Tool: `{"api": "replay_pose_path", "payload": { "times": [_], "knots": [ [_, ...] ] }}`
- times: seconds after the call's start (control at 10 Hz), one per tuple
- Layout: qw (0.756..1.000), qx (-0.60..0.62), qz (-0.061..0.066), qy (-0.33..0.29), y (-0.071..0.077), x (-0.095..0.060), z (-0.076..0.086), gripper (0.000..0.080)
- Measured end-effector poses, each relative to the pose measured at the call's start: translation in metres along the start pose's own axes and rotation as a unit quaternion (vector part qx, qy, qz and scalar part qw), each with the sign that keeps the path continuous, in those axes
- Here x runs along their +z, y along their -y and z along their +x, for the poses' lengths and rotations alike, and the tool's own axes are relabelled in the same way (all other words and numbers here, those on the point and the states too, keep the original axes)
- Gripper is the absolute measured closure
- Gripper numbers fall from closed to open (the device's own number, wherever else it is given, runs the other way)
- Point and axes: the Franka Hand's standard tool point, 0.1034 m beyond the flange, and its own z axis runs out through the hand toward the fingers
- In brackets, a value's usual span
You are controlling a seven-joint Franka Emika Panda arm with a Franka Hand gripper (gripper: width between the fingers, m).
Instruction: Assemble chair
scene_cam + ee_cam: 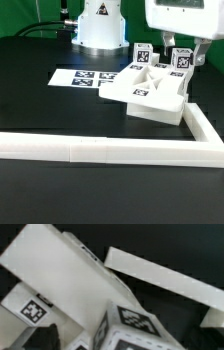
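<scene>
Exterior view: pincer fingers apart above the chair, arm cropped, joints between parts unclear.

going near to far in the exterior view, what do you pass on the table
long white L-shaped border rail → cluster of white blocky plastic chair parts with black-and-white square tags → thin flat white marker board with printed tags → white robot base
</scene>
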Motion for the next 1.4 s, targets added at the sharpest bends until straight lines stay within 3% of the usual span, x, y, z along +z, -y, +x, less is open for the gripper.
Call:
{"api": "replay_pose_path", "payload": {
  "times": [0.5,0.9,1.1,1.2,1.3,1.4],
  "knots": [
    [0.978,-0.209,-0.023,-0.012,0.0023,-0.0022,-0.0024,0.0151],
    [0.938,-0.347,-0.024,-0.01,0.0016,-0.0017,-0.0015,0.0151],
    [0.922,-0.385,-0.024,-0.009,0.0015,-0.0018,-0.0013,0.0377],
    [0.923,-0.383,-0.024,-0.009,0.0015,-0.0017,-0.0014,0.0377],
    [0.923,-0.383,-0.024,-0.009,0.0015,-0.0017,-0.0014,0.0515],
    [0.923,-0.383,-0.024,-0.009,0.0015,-0.0017,-0.0014,0.0515]
  ]
}}
